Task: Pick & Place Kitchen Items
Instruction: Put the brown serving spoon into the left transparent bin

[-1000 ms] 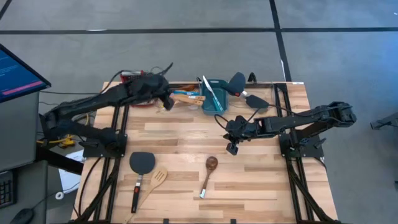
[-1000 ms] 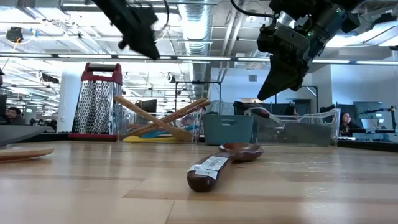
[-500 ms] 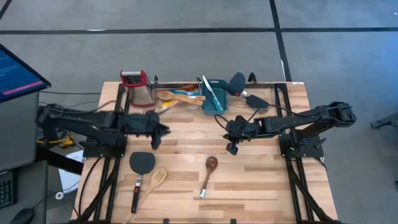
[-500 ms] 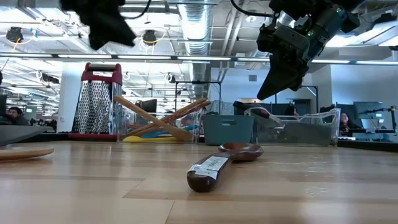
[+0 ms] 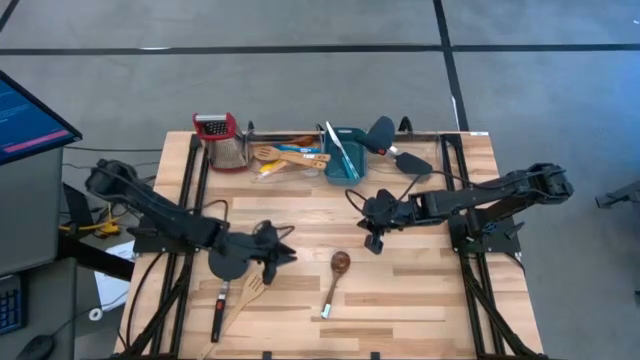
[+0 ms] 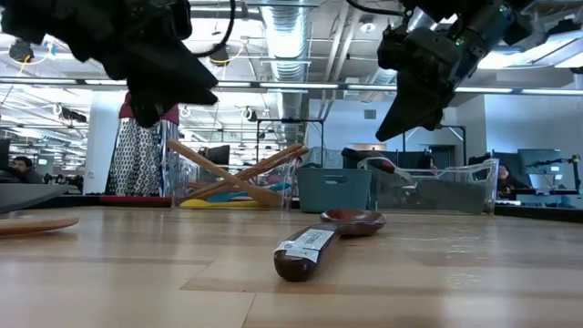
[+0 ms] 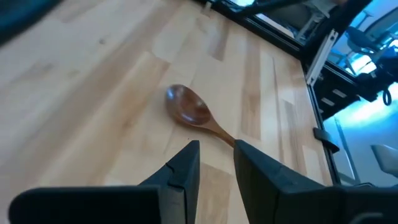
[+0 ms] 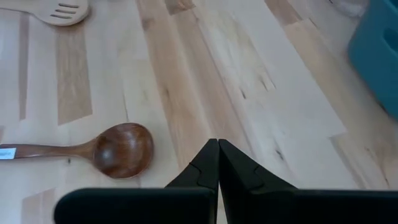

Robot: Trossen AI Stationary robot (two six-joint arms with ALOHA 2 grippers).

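Found, at the front left of the table (image 5: pixel 420 290), a black spatula (image 5: pixel 219 310) lying flat, its head partly under the left arm. Saw a pale slotted spatula (image 5: pixel 257 285) just beside it. Noted the left gripper (image 5: pixel 278 252) hanging over these two, fingers a little apart with nothing between them, and pointed in its wrist view toward the dark-brown wooden spoon (image 7: pixel 186 107). Placed that spoon near the table's middle front, bowl away from the front edge, untouched.

Farther right, found the right gripper (image 5: pixel 374 240) held above the boards just beyond the spoon's bowl, fingers pressed together and empty. At the back edge, saw a grater (image 5: pixel 222 135), several wooden and coloured utensils (image 5: pixel 285 155) in what looked like a clear bin, though hard to tell from above, and a teal tub (image 5: pixel 345 150).

Judged the step as a reach for the next loose utensil, with three yet to be picked up. Next called for: settling on one handle, spreading the fingers wider, dropping low enough to straddle it, closing, then carrying it back.
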